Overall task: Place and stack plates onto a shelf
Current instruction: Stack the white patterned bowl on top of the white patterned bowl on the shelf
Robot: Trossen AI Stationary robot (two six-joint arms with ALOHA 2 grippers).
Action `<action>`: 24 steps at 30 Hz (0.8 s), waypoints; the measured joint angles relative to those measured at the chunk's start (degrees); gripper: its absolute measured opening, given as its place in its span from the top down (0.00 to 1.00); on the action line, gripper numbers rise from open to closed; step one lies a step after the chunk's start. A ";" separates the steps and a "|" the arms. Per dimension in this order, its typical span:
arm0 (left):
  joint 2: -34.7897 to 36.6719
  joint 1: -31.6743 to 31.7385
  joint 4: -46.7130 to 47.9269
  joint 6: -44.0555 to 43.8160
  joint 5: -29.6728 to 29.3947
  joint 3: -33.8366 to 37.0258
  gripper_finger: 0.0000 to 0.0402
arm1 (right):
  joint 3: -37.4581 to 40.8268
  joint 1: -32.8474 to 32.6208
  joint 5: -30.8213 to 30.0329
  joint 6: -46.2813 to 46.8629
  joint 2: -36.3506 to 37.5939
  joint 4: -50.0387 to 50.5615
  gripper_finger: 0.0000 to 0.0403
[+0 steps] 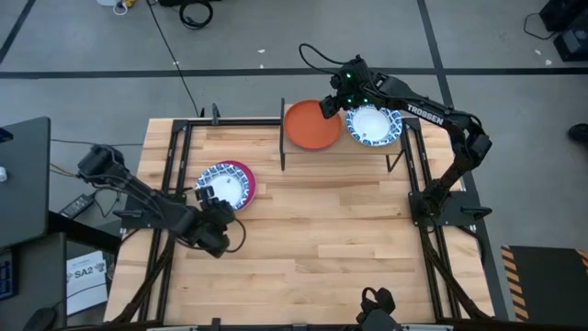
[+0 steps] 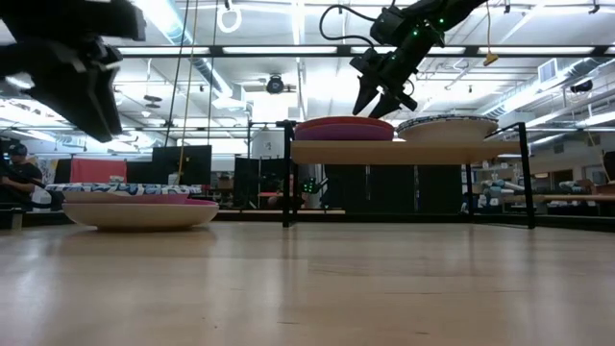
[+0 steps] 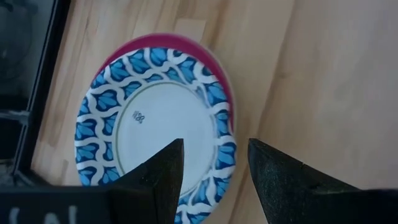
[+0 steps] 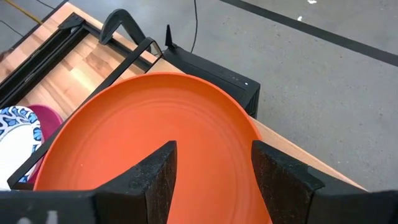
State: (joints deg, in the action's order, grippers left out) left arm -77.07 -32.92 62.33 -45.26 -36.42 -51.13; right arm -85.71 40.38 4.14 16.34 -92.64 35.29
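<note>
The shelf (image 2: 394, 151) stands at the table's far side. On its left half an orange plate (image 1: 310, 126) lies on a purple one (image 2: 344, 133); on its right half lies a white plate with a blue patterned rim (image 1: 372, 125). My right gripper (image 4: 214, 163) hovers open just above the orange plate's right part, clear of it in the low view (image 2: 375, 99). At the table's left, another blue-rimmed white plate (image 3: 152, 124) rests on a magenta plate (image 3: 214, 59) that lies on a pale plate on the tabletop. My left gripper (image 3: 214, 158) stands open above that plate's near rim, tilted downward, with nothing between its fingers.
Black frame rails (image 1: 175, 156) run along the table's left and right sides, with clamps at the far edge (image 4: 127, 31). Bare wood (image 1: 331, 221) stretches across the table's middle and near part. A dark box (image 4: 211, 68) stands behind the shelf.
</note>
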 joint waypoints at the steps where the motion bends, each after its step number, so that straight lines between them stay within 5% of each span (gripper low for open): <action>1: -0.57 0.75 -0.01 0.63 0.04 0.00 0.54 | 0.00 0.00 0.00 0.00 0.00 0.00 0.47; 24: -2.70 24.29 -10.77 17.76 19.18 0.00 0.54 | 0.00 0.00 0.00 -0.02 0.00 0.00 0.47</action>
State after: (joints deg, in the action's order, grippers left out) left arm -79.77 -8.63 51.56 -27.51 -17.25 -51.13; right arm -85.71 40.38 4.14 16.32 -92.64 35.29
